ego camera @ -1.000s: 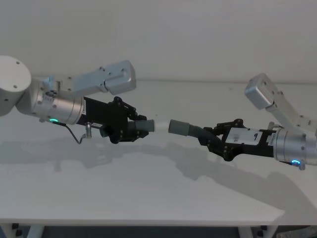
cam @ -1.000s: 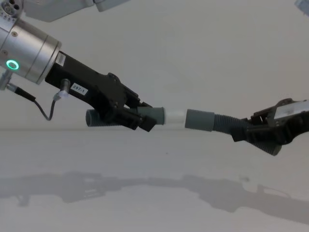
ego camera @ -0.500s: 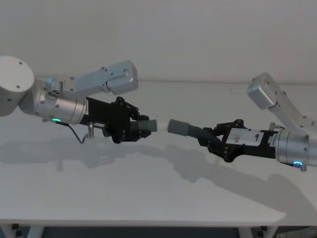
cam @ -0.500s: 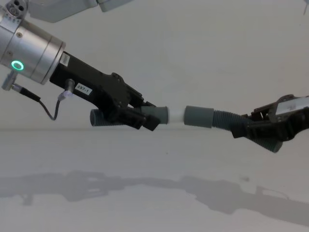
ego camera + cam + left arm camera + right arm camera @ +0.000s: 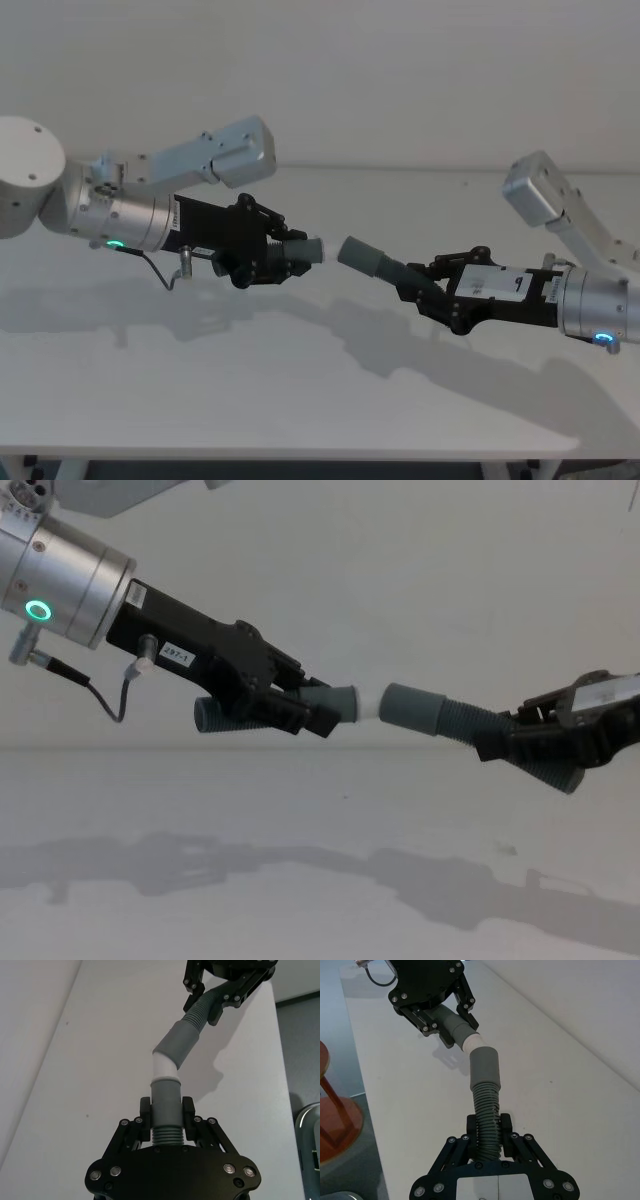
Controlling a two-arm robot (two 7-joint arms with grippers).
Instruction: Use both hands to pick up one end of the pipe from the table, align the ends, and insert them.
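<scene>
pipe pieces (image 5: 425, 711) clamped between each gripper's fingers (image 5: 187, 1110), collars meeting

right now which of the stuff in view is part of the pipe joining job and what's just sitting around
Part of the job:
- left pincer, shut on the hose piece with the white sleeve
- right pincer, shut on the ribbed hose piece
- grey collar, at the sleeve's tip
- table beneath

Just sitting around:
- wooden stool on the floor beside the table

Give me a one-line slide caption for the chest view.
Left claw and right claw hold two ribbed hose pieces above the table, white sleeve meeting the grey collar at a slight angle.
</scene>
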